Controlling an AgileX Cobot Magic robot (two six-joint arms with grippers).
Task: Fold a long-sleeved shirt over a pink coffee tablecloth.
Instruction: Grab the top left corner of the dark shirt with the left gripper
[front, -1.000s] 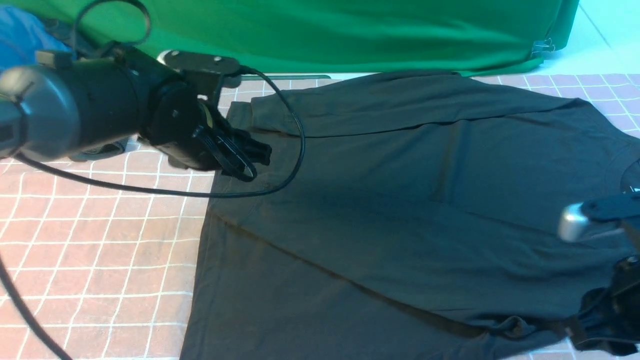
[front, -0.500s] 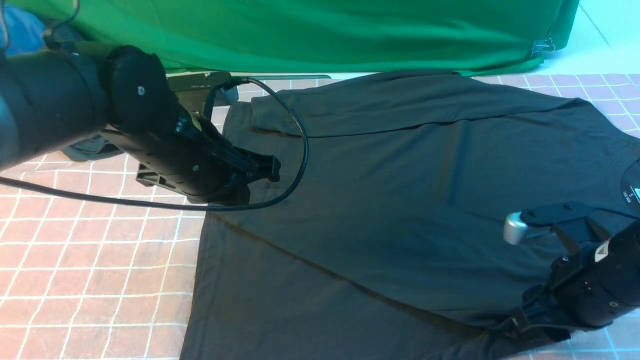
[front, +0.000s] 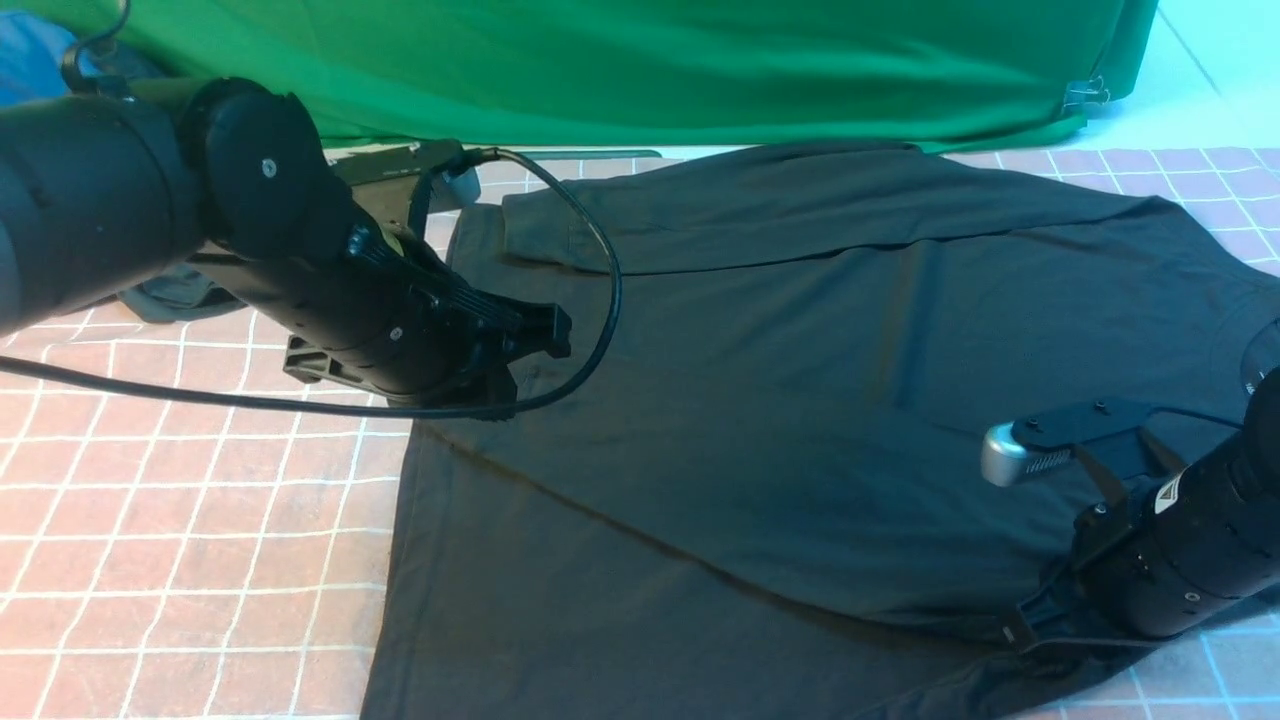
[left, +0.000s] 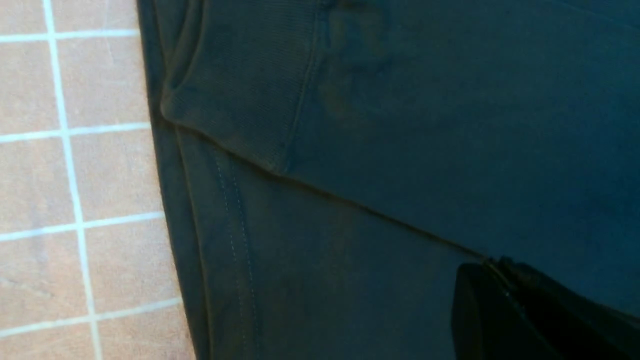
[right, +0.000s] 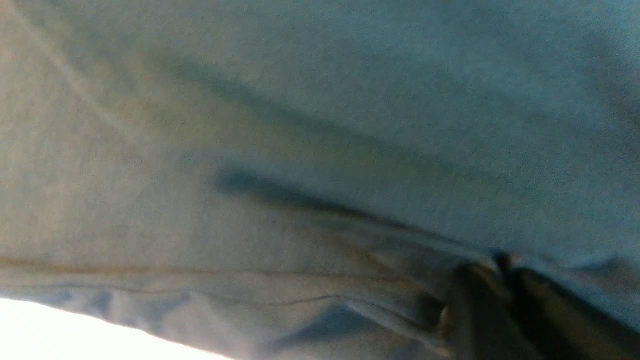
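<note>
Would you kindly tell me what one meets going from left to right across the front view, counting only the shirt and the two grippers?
left gripper at the shirt's left edge → shirt → right gripper at its near right edge

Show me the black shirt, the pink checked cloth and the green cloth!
black shirt (front: 800, 400), front view, middle of its body.
pink cloth (front: 200, 520), front view, bare squares left of the shirt.
green cloth (front: 700, 60), front view, middle of the backdrop.
</note>
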